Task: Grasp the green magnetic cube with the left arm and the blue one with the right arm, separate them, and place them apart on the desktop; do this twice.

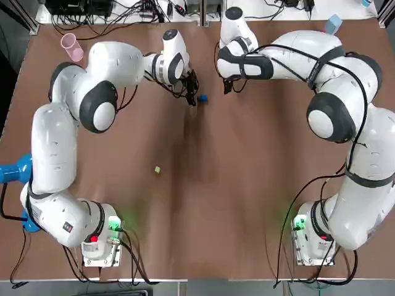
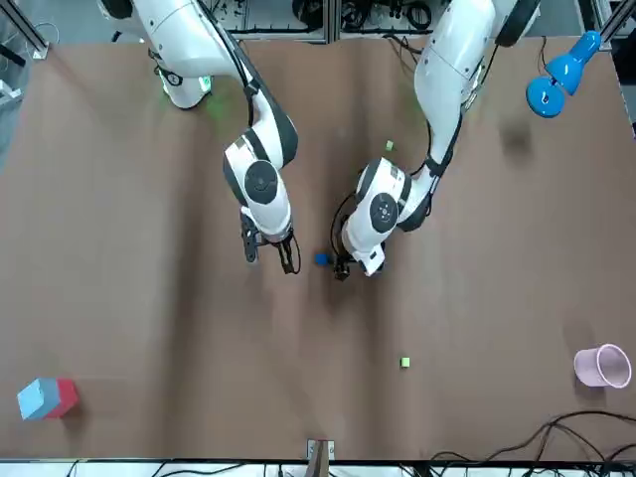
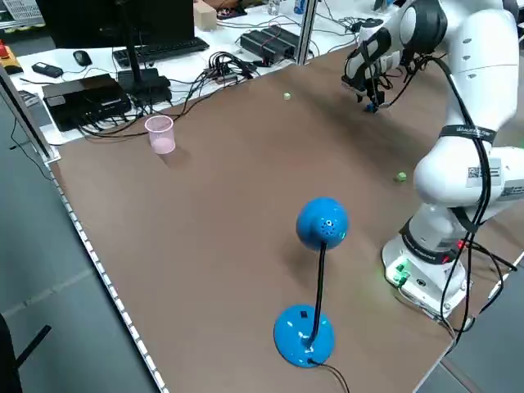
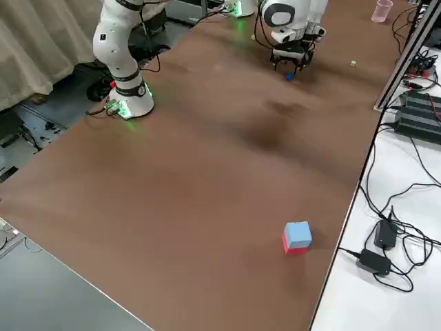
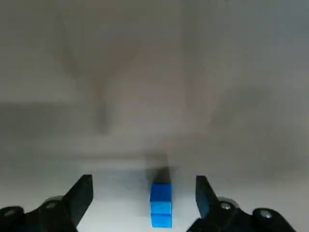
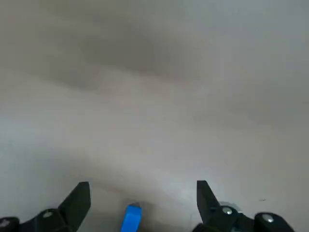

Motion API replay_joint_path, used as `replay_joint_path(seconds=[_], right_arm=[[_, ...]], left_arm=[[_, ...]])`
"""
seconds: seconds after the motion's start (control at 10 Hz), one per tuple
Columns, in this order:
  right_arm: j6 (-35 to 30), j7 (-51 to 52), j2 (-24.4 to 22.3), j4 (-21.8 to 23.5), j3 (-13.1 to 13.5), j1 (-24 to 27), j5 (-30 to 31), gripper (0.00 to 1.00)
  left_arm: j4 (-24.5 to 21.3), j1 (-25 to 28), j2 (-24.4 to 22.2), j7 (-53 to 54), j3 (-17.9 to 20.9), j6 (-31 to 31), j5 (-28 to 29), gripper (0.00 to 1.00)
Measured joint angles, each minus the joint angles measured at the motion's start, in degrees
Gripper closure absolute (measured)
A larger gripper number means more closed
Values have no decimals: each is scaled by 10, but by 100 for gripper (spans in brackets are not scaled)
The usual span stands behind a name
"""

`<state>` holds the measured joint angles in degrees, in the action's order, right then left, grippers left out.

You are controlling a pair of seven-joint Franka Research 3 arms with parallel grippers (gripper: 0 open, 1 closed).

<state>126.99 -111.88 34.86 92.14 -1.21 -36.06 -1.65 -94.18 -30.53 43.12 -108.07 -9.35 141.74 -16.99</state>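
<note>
A small blue cube [image 1: 202,98] lies on the brown table between the two grippers, also visible in the front view as the blue cube [image 2: 321,259]. My left gripper [image 1: 192,94] hovers right beside it, open. In the left wrist view the blue cube [image 5: 161,205] shows between the spread fingers [image 5: 82,191], untouched. My right gripper [image 1: 232,87] stands open a little to the cube's other side, and the blue cube [image 6: 131,217] appears low between its fingers. One green cube [image 1: 157,169] rests alone mid-table. A second green cube [image 2: 404,363] lies toward the far edge.
A pink cup [image 1: 71,47] stands at the far left corner. A blue desk lamp [image 1: 15,171] sits at the left edge. A blue-and-red block [image 2: 45,397] lies at the far right corner. Cables run along the far edge.
</note>
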Motion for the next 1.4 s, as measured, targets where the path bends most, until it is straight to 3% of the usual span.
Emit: replay_joint_path(seconds=[0.4, 1.1, 1.4], right_arm=[[0, 0, 0, 0, 0, 0, 0, 3], [2, 0, 0, 0, 0, 0, -3, 4], [2, 0, 0, 0, 0, 0, -4, 7]], left_arm=[[24, 0, 22, 0, 3, 4, 0, 11], [25, -20, 29, -11, 3, 29, 0, 17], [25, -20, 33, -11, 3, 31, 0, 28]])
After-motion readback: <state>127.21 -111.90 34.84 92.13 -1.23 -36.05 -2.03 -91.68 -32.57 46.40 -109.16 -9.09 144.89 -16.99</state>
